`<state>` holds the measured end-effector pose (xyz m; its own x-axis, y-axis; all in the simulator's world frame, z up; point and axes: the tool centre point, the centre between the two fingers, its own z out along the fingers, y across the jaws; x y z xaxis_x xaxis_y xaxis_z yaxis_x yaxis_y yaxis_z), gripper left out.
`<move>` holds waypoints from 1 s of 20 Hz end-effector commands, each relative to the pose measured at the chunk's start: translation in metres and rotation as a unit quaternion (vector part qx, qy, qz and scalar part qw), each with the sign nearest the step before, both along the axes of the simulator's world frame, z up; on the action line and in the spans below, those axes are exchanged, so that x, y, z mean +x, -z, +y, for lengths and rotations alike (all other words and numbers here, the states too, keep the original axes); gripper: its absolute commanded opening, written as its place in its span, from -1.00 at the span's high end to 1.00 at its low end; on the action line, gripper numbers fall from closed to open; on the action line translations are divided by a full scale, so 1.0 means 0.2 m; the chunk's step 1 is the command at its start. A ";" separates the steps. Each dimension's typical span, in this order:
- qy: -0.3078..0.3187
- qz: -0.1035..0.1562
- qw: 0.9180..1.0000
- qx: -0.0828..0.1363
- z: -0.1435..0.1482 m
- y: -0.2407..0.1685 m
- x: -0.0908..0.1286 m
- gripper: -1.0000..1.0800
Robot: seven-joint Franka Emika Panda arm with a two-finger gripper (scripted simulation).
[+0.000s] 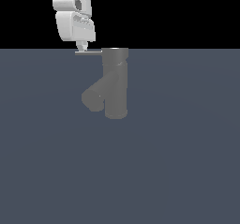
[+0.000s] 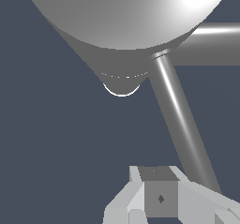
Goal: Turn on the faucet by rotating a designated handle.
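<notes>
The faucet (image 1: 115,82) is being seen standing just beside and below the gripper (image 1: 82,49), spout slanting downward. The handle (image 1: 89,52), projecting from the faucet's top rim, is lying directly under the fingertips, seemingly touching. Whether the jaws are being held apart or together cannot be told.

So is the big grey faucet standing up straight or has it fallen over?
Standing up straight. The faucet rises vertically from the floor, its thick spout slanting down to the exterior view's left, and the thin handle sticks out level from its top.
</notes>
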<state>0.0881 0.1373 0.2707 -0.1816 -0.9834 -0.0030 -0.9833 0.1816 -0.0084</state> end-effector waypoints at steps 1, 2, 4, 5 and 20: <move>-0.002 0.005 1.000 -0.001 0.01 0.00 -0.05 1.00; -0.002 0.005 1.000 -0.001 0.01 0.00 -0.07 1.00; -0.002 0.005 1.000 -0.001 0.02 0.00 -0.09 1.00; -0.002 0.005 1.000 -0.001 0.02 0.00 -0.11 1.00; 0.000 0.001 1.000 -0.001 -0.05 0.00 -0.24 1.00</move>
